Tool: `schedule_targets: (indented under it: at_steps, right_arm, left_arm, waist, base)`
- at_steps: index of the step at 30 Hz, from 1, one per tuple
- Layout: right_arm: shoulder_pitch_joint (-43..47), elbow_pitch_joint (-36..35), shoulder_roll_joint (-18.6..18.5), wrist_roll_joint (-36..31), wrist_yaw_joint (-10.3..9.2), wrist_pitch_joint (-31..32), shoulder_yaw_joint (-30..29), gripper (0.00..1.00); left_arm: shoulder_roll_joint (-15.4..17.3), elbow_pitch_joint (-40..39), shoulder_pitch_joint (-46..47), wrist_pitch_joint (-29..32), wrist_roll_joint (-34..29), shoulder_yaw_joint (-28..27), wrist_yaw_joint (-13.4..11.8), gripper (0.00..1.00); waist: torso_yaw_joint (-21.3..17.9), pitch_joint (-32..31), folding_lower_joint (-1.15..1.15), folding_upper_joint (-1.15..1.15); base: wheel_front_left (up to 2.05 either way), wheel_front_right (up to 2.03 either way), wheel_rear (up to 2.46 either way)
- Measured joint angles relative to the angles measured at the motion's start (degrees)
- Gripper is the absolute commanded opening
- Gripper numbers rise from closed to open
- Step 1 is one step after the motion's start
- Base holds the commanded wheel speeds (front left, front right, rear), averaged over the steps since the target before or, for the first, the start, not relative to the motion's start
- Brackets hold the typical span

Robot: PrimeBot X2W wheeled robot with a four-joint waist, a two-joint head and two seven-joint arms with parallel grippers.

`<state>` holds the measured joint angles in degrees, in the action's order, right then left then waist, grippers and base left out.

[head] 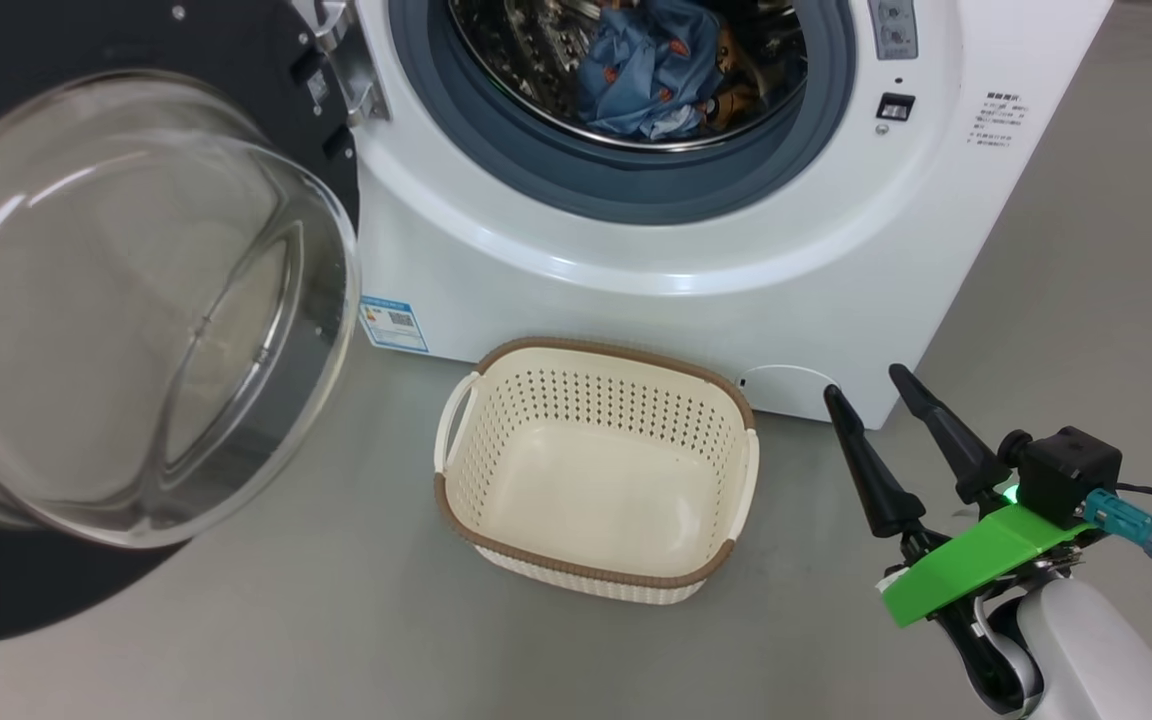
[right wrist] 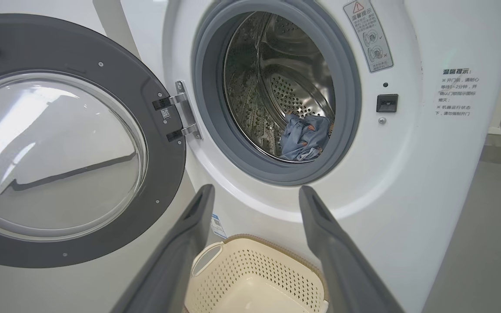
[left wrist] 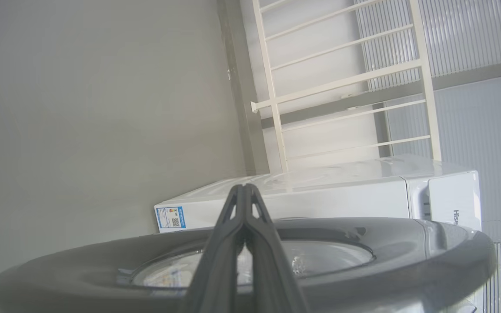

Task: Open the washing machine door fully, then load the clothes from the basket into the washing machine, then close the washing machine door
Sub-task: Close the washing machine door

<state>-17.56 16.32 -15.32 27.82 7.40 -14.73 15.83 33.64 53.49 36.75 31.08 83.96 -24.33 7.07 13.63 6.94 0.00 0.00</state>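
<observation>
So the washing machine [head: 636, 300] is sitting with the washing machine door [head: 136, 300] hanging wide open off its left side, and the clothes [head: 651, 80] are lying inside its drum. The basket [head: 596, 347] is sitting on the floor right in front of it. The right pincer [head: 863, 381] is hovering by the machine's lower right corner, spread wide and gripping nothing. The left pincer [left wrist: 244, 188] is pinched shut beside the door's outer face.

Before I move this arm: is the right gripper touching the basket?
Apart. In the head view, the open right gripper sits to the right of the basket, with bare grey floor visible between them.
</observation>
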Motion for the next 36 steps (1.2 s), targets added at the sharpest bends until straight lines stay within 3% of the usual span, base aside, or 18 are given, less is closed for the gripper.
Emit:
schedule_targets:
  at_steps: [15,19,26,36]
  right_arm:
    - [2.65,-0.45,2.68,0.19,0.00,0.00,-1.93,1.00]
    - [4.03,-0.86,2.86,0.24,0.00,0.00,-2.72,1.00]
    - [5.00,-1.42,3.12,0.49,0.00,0.00,-3.90,1.00]
    - [6.11,-1.66,4.33,0.49,0.00,0.00,-4.16,1.00]
  left_arm:
    - [-6.01,-14.66,-9.36,9.17,3.16,2.72,-0.88,0.00]
    - [-7.62,-21.23,-13.42,12.43,4.60,2.82,-3.49,0.00]
    - [-10.38,-37.42,-21.64,17.55,7.05,3.93,-10.40,0.00]
    - [-14.52,-56.54,-27.68,20.27,9.26,6.53,-19.24,0.00]
  waist:
    - [0.15,-3.15,0.00,0.00]
    - [-0.40,-3.88,0.00,0.00]
    - [-1.26,-4.65,0.00,0.00]
    - [-3.51,-5.22,0.00,0.00]
  base:
    - [0.00,0.00,0.00]
    - [0.00,0.00,0.00]
    - [0.00,0.00,0.00]
    - [0.00,0.00,0.00]
